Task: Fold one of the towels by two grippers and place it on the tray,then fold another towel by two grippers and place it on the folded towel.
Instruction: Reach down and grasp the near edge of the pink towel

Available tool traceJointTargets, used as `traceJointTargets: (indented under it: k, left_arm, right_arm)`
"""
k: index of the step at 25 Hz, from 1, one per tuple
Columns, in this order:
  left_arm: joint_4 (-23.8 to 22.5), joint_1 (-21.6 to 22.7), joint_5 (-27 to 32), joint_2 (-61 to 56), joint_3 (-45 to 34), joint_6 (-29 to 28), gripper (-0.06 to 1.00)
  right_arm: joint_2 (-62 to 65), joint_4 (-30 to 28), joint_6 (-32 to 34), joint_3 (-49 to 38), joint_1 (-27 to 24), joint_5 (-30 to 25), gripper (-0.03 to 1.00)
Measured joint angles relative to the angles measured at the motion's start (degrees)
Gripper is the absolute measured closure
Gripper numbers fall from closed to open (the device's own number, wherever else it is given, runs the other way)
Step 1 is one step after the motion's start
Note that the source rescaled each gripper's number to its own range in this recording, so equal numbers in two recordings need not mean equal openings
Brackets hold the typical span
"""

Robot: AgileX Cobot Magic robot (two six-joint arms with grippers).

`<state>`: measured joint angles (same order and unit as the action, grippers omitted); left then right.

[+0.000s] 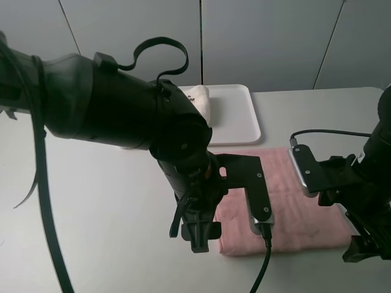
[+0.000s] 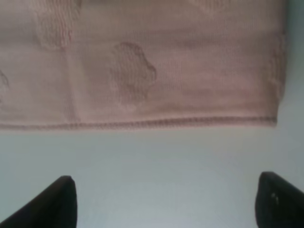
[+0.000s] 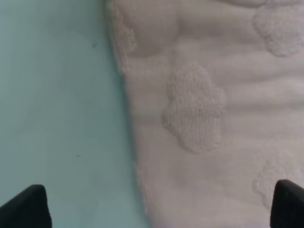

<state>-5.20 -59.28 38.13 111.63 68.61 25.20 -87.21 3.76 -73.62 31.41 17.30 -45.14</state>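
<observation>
The pink towel (image 1: 293,207) lies flat on the table, just in front of the white tray (image 1: 235,116). The cream towel (image 1: 200,101) rests folded on the tray's left part, half hidden by my left arm. My left gripper (image 1: 199,235) hangs at the pink towel's front left corner. In the left wrist view its fingertips (image 2: 61,204) stand wide apart over bare table, short of the towel's hemmed edge (image 2: 142,124). At the towel's right edge sits my right gripper (image 1: 365,245). It is open (image 3: 156,211), one fingertip over table and the other over the pink towel (image 3: 213,118).
The table (image 1: 98,213) is pale grey-white, with grey wall panels behind it. My bulky left arm (image 1: 110,104) and its black cable loop across the left and centre of the high view, hiding part of the tray.
</observation>
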Motion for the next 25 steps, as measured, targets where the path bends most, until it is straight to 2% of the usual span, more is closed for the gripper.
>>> traceJointTargets:
  k: [5, 10, 17, 25]
  left_arm:
    - [1.05, 0.0, -0.33, 1.41, 0.0, 1.15, -0.03]
    - [3.43, 0.0, -0.66, 4.73, 0.0, 1.75, -0.03]
    - [5.53, -0.65, -1.79, 4.99, 0.0, 1.99, -0.03]
    - [6.84, -4.68, -2.37, 4.99, 0.0, 3.45, -0.03]
  right_arm:
    - [0.0, -2.23, -0.65, -5.55, 0.0, 6.64, -0.03]
    - [0.07, -2.99, -0.76, -6.52, 0.0, 10.71, -0.03]
    - [0.07, -4.87, -0.76, -6.52, 0.0, 12.37, -0.03]
    - [0.07, -6.03, -0.87, -6.52, 0.0, 12.87, -0.03]
